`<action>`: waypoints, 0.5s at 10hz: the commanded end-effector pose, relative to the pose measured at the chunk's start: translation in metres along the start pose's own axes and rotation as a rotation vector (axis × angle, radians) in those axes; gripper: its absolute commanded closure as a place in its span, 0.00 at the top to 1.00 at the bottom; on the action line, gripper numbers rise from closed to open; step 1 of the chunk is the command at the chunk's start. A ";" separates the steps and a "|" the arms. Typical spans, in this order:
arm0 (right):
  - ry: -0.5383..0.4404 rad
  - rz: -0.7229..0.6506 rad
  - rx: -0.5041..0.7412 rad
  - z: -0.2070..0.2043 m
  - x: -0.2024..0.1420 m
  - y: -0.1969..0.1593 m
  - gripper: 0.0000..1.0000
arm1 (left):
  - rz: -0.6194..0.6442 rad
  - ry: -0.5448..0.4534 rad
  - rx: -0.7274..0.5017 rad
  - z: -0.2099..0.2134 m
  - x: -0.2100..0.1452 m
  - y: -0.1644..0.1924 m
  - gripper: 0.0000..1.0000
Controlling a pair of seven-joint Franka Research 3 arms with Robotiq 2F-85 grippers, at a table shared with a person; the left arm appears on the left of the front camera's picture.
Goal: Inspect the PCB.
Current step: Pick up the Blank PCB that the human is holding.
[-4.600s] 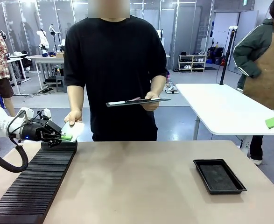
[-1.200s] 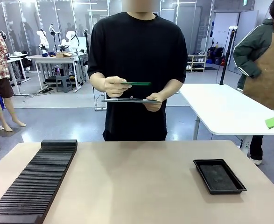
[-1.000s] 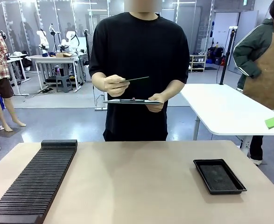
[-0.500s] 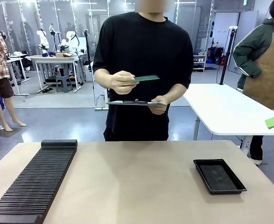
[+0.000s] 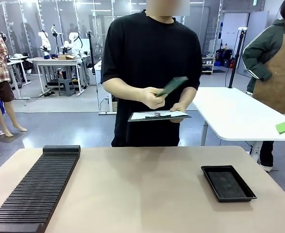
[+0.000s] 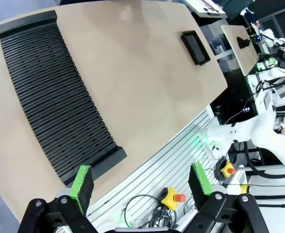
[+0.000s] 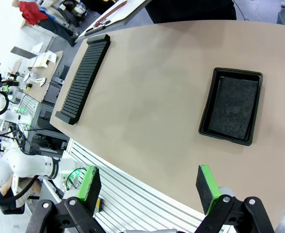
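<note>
Left gripper (image 6: 138,171) agape; PCB (image 5: 172,86) aslant, up-right

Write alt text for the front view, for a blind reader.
A person in a black shirt holds a thin green circuit board tilted in one hand above a dark clipboard with white paper. On the tan table lie a black ribbed rack and a shallow black tray.
</note>
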State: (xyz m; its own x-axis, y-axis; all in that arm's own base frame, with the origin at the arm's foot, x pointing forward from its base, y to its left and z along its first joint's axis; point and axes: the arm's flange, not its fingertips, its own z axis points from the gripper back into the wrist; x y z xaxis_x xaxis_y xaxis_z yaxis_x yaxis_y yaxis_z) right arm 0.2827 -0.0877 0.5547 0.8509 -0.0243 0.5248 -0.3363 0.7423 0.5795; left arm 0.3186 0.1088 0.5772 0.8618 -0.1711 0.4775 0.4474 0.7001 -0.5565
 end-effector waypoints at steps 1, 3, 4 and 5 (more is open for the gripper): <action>-0.004 0.016 0.010 0.001 -0.001 -0.001 1.00 | 0.022 0.027 0.008 0.004 0.003 -0.001 1.00; -0.004 0.016 0.010 0.001 -0.001 -0.001 1.00 | 0.022 0.027 0.008 0.004 0.003 -0.001 1.00; -0.004 0.016 0.010 0.001 -0.001 -0.001 1.00 | 0.022 0.027 0.008 0.004 0.003 -0.001 1.00; -0.004 0.016 0.010 0.001 -0.001 -0.001 1.00 | 0.022 0.027 0.008 0.004 0.003 -0.001 1.00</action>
State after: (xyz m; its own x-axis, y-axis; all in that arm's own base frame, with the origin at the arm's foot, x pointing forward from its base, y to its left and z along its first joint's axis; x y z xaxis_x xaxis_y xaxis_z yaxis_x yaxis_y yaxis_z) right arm 0.2827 -0.0877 0.5547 0.8508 -0.0243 0.5249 -0.3363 0.7423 0.5795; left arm 0.3188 0.1082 0.5771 0.8623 -0.1727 0.4760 0.4475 0.6997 -0.5569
